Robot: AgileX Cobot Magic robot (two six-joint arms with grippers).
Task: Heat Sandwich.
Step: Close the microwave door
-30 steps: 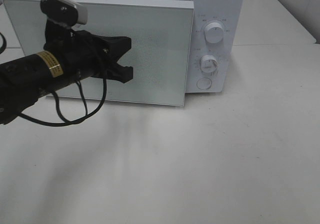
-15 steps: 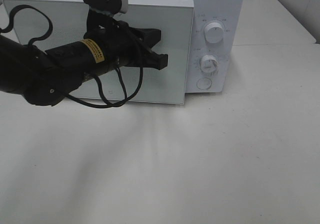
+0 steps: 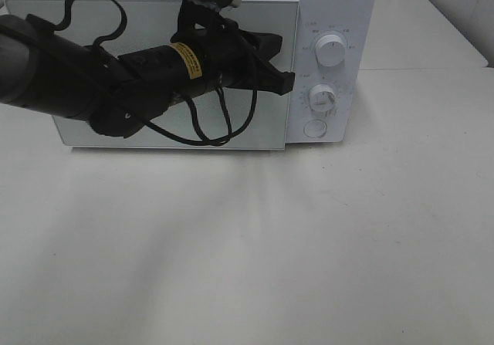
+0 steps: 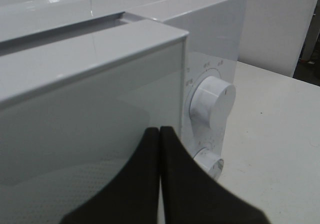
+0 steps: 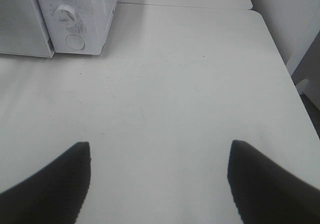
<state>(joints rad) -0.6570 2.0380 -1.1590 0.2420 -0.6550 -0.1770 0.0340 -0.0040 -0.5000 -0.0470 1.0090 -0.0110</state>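
Sandwich: not visible in any view, so I can't place it vs either gripper. The microwave (image 3: 332, 5) door (image 3: 255, 121) faces the cam and I can't see through it.

L gripper (image 4: 160, 131): fingers pressed together, nothing between them. The tips sit right at the door's R edge, by the control panel, about level with the gap between the upper knob (image 3: 330, 52) and lower knob (image 3: 323, 98). Can't tell from here whether the tips touch the door.

R gripper (image 5: 159, 144): fingers spread wide, holding nothing, over bare table (image 5: 190, 73), well apart from the microwave.

View diffs: the high cam shows the L arm lying across the door front, cable looped under it, and the round button (image 3: 314, 128) below the knobs. It doesn't show the R gripper at all. L wrist cam gives the close look: the closed finger seam, the door's top corner, and a groove between door top and microwave body. Can't tell if the door is latched. R wrist cam shows the lower knob, the button and the table's far R edge.

Room: open table in front of and R of the microwave. Table edge runs along the R side in the R wrist view.
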